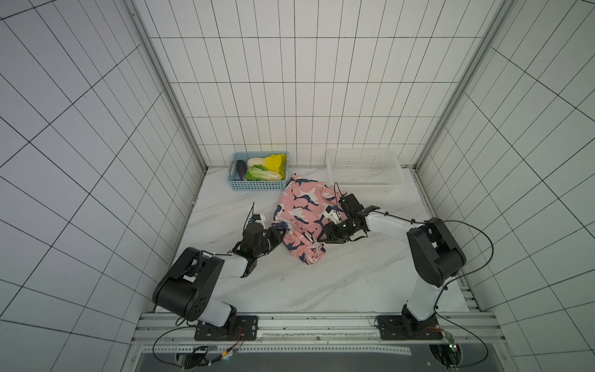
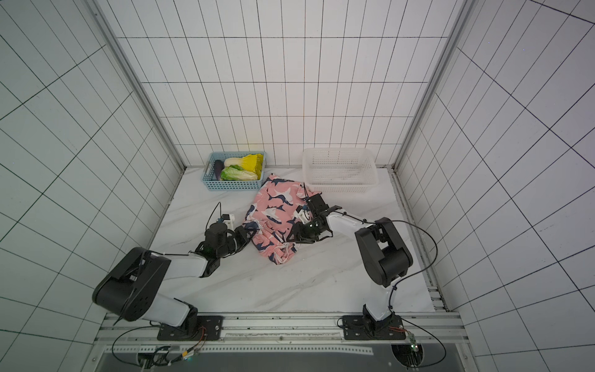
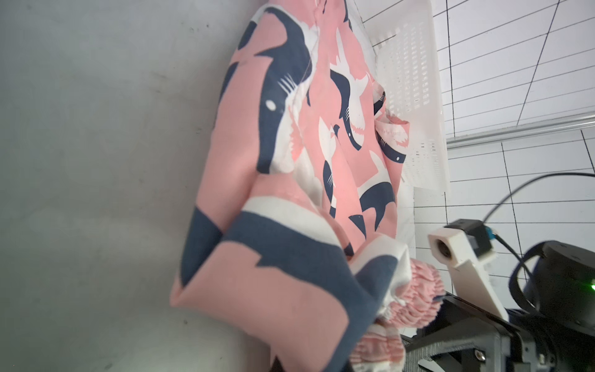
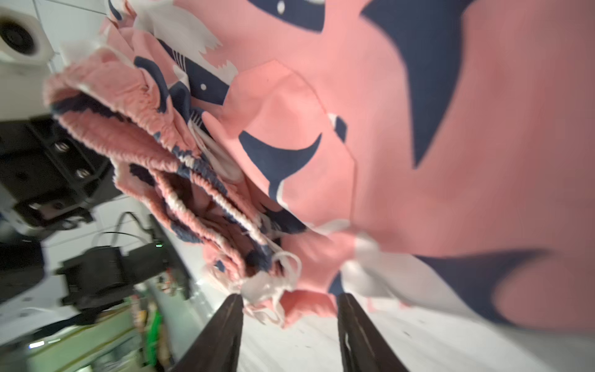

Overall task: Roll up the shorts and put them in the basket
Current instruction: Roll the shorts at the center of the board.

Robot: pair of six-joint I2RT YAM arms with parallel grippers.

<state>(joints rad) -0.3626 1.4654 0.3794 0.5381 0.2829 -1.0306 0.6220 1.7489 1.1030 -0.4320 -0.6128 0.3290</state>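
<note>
The shorts (image 1: 302,206) (image 2: 277,206) lie crumpled mid-table in both top views, pink with navy-and-white shark prints, waistband and white drawstring at the near end. My left gripper (image 1: 284,229) (image 2: 249,232) is at the waistband's left edge, shut on the fabric. In the left wrist view the shorts (image 3: 289,193) cover the jaws almost entirely. My right gripper (image 1: 323,236) (image 4: 289,301) sits at the waistband's right side, open. Its two dark fingers (image 4: 230,322) stand apart, and the edge of the shorts (image 4: 386,128) and the drawstring lie loose between their tips.
A blue basket (image 1: 257,186) holding cabbages and an eggplant stands at the back left, touching the far end of the shorts. A white perforated basket (image 1: 363,188) stands at the back right. Tiled walls close in three sides.
</note>
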